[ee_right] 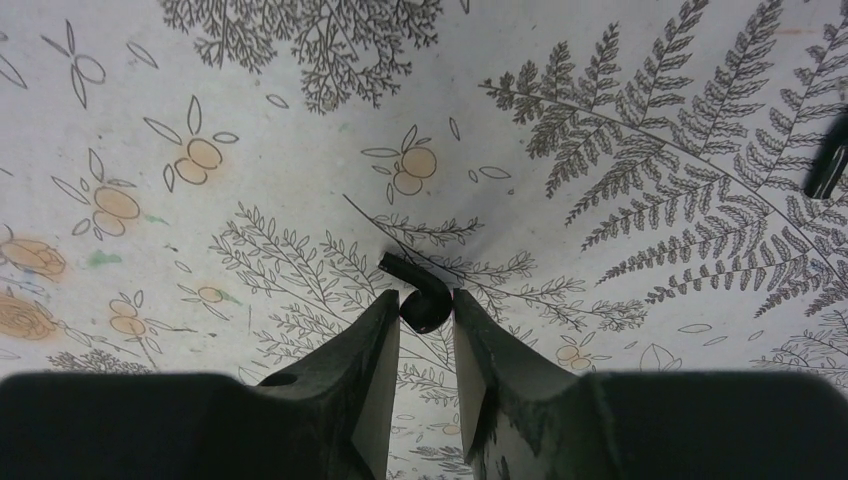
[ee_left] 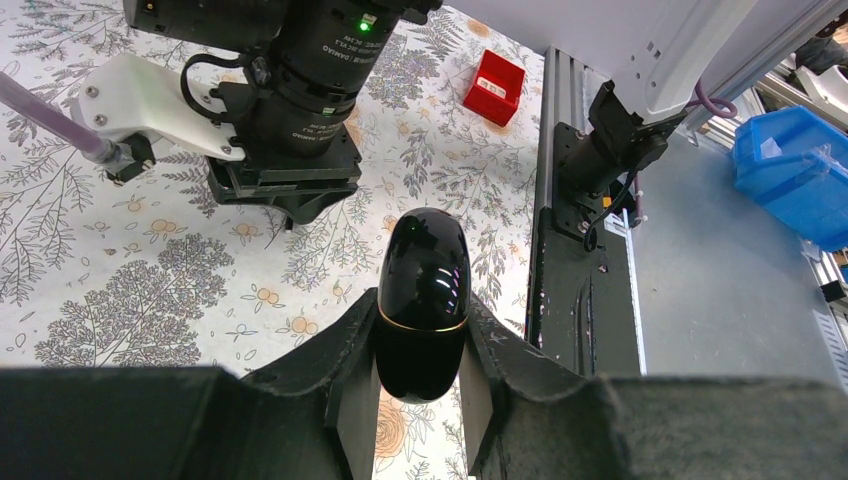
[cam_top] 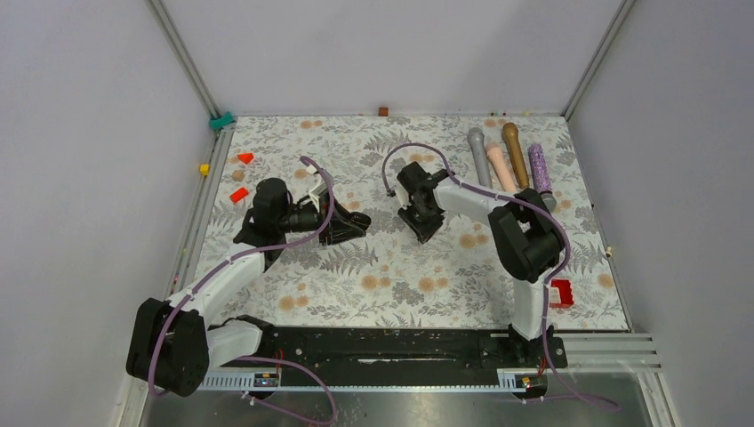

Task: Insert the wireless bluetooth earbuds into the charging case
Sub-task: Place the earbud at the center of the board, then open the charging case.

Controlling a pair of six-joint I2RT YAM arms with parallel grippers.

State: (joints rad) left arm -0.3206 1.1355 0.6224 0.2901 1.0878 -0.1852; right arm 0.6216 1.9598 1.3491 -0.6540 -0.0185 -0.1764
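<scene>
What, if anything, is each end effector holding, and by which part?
The left end effector grips the closed black charging case by the sides of its lower half. The right end effector pinches one black earbud by its round body, stem free.

Soft, even overhead light leaves the flower-printed table cloth [cam_top: 391, 267] bright, shadows under my arms [cam_top: 222, 276] faint. White glare streaks the glossy black egg-shaped case [ee_left: 425, 260] in my left gripper [ee_left: 420, 310]. Near both lenses my finger bases [ee_left: 300, 420] are dark and blurred; the tiny black earbud [ee_right: 422, 308] in my right gripper [ee_right: 425, 300] is sharp, the print around it bowed.
</scene>
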